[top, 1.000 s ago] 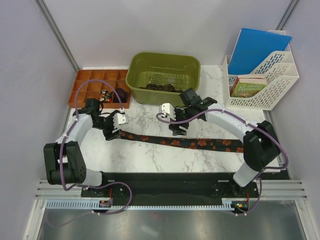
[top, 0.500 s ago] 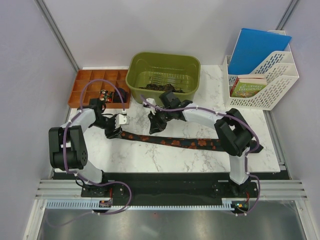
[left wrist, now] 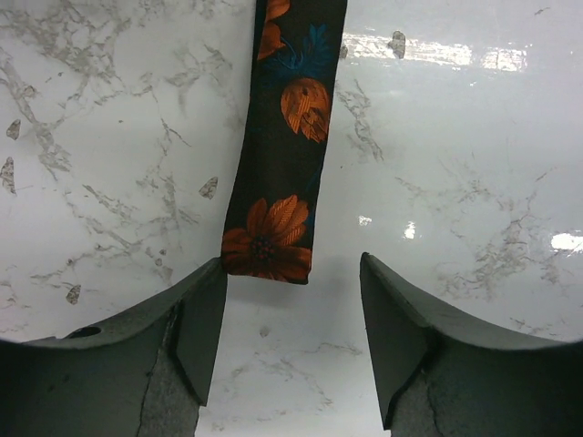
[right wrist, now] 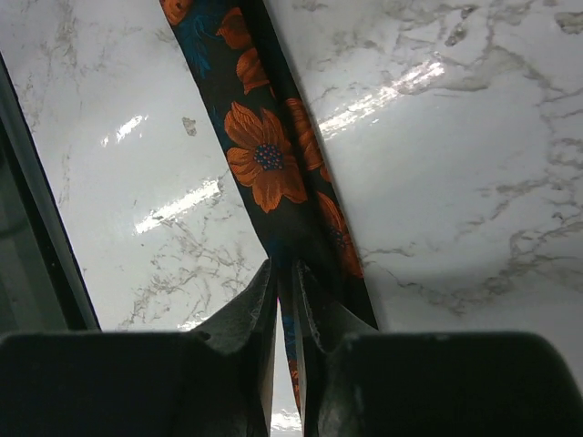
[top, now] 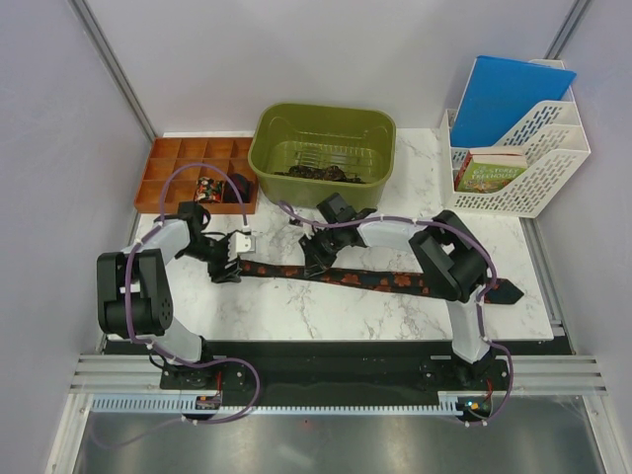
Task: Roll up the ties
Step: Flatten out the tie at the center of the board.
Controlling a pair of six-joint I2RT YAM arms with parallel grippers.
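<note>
A dark tie with orange flowers lies stretched left to right across the marble table. Its narrow end rests flat just ahead of my left gripper, close to the left fingertip. That gripper is open with nothing between its fingers. My right gripper is a short way along the tie from that end. In the right wrist view this gripper is shut on a pinched fold of the tie. Another dark tie lies in the green bin.
An orange compartment tray sits at the back left, beside the green bin. A white file rack with a blue folder stands at the back right. The tie's wide end reaches the table's right edge.
My right gripper has swung left along the tie and shut on it. The tie's wide end has slid toward the right edge. The left gripper stayed open at the narrow end.
</note>
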